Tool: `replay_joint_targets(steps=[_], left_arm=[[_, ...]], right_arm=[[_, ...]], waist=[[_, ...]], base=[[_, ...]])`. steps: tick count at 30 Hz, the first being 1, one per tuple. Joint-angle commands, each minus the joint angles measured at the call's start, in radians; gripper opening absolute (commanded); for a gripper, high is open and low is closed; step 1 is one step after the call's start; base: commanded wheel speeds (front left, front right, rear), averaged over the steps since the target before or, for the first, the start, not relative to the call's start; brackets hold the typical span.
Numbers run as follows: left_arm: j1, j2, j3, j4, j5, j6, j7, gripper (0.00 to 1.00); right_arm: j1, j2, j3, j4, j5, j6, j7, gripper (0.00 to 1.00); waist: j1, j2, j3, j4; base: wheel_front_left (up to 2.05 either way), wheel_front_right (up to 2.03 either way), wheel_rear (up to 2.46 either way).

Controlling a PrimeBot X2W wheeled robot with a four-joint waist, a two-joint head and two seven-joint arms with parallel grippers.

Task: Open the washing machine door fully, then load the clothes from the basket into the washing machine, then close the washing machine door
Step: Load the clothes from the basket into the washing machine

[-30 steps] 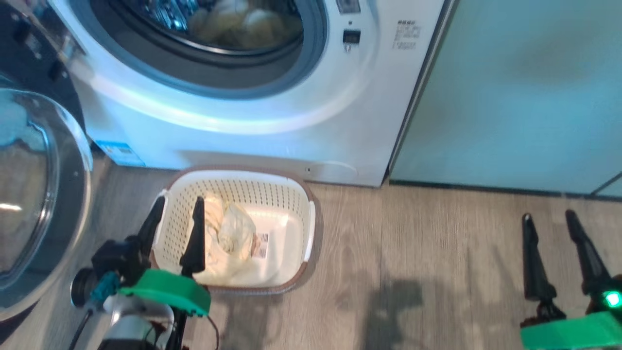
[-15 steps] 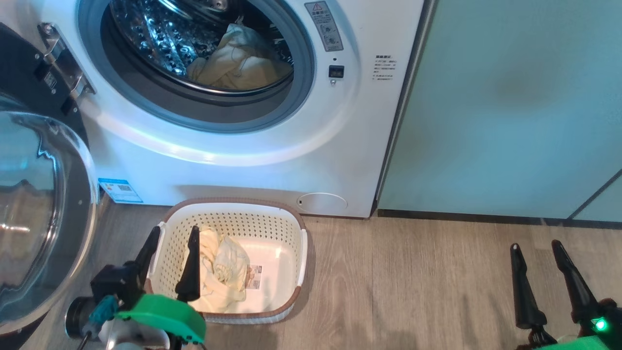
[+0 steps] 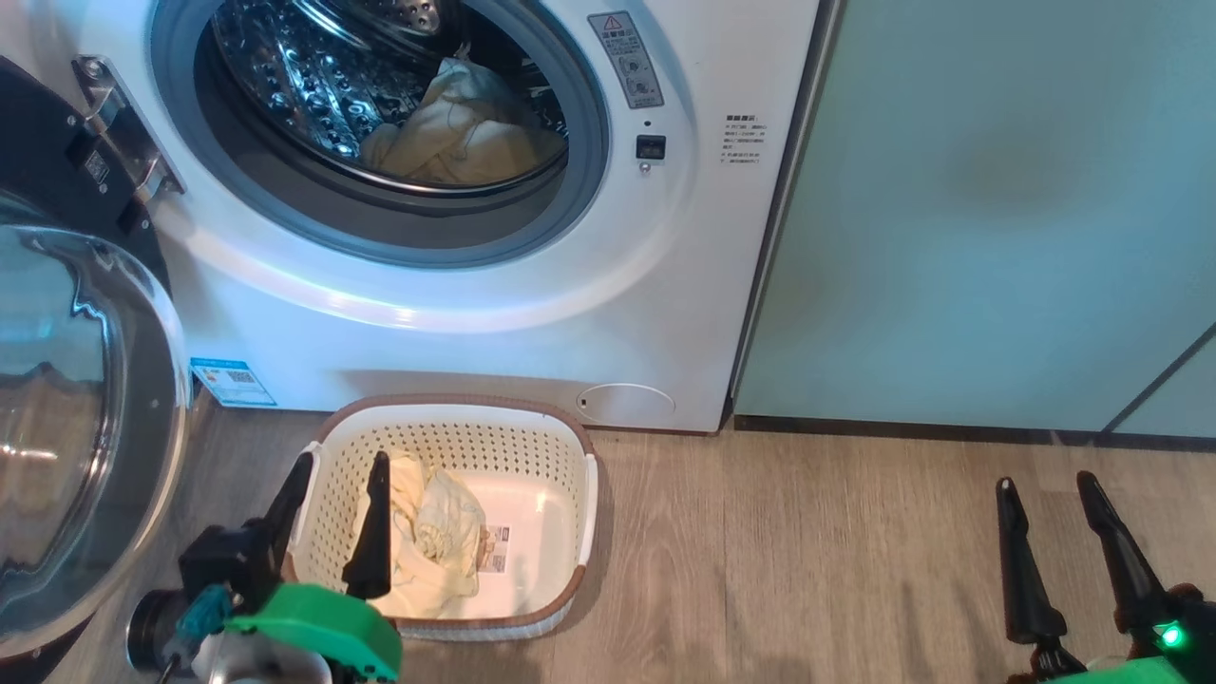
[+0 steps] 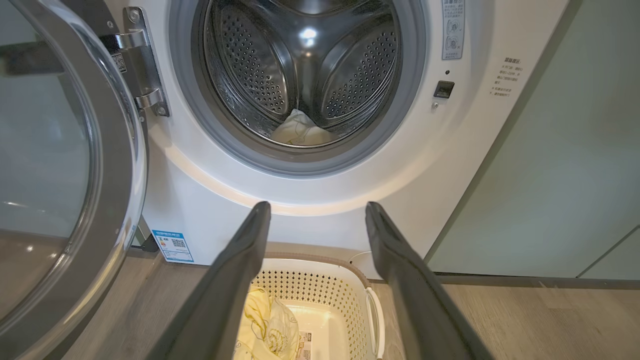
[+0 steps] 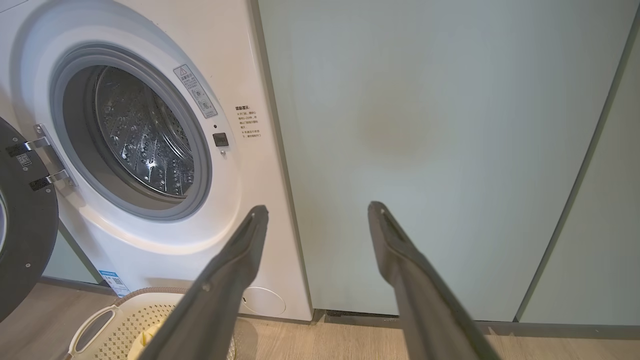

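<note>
Here we've got the washing machine door (image 3: 90,446) swung wide open to the left of the washing machine (image 3: 446,323). It's hanging off its hinge (image 3: 123,142) with the glass bowl facing us. Some of the clothes (image 3: 465,138) are lying pale yellow at the bottom of the drum (image 3: 313,85). The rest are bunched up in the left half of the basket (image 3: 456,410), right next to the label (image 3: 494,549) on its bottom. The basket sits on the wood floor (image 3: 807,560) just in front of the machine, under the drum mouth.

Our left gripper (image 3: 343,461) hangs over the basket's left side, fingers spread apart and empty. One finger lines up with the left rim, the other with the yellow heap, and we can't tell if it's touching the fabric. Our right gripper (image 3: 1045,482) is well apart at the right, over floor in front of the pale green cabinet panel (image 3: 997,209). It's also spread wide and holding nothing.
</note>
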Motion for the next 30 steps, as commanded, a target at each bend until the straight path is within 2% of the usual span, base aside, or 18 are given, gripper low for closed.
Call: replay_joint_targets(steps=[1, 11, 18, 30], left_arm=[[-0.033, 0.02, 0.033, -0.033, -0.01, 0.007, 0.003, 1.0], [-0.057, 0.019, 0.014, -0.008, -0.012, 0.004, 0.004, 1.0], [-0.116, 0.012, -0.008, 0.057, -0.03, -0.017, 0.007, 1.0], [-0.351, 0.007, -0.034, 0.448, -0.071, -0.091, -0.012, 1.0]], right_arm=[[-0.02, -0.011, 0.024, -0.028, 0.005, -0.003, -0.006, 1.0], [-0.029, -0.011, 0.03, -0.034, 0.004, -0.003, -0.006, 1.0], [-0.046, -0.011, 0.029, -0.041, 0.011, -0.003, -0.006, 1.0], [-0.124, -0.011, 0.024, -0.077, 0.031, -0.003, -0.006, 1.0]], waist=[[0.0001, 0.0, 0.0, 0.0], [0.0001, 0.0, 0.019, 0.001], [0.0001, 0.0, 0.066, -0.005], [0.0001, 0.0, 0.267, -0.04]], base=[[0.0, 0.0, 0.0], [0.0, 0.0, 0.0], [0.0, 0.0, 0.0], [0.0, 0.0, 0.0]])
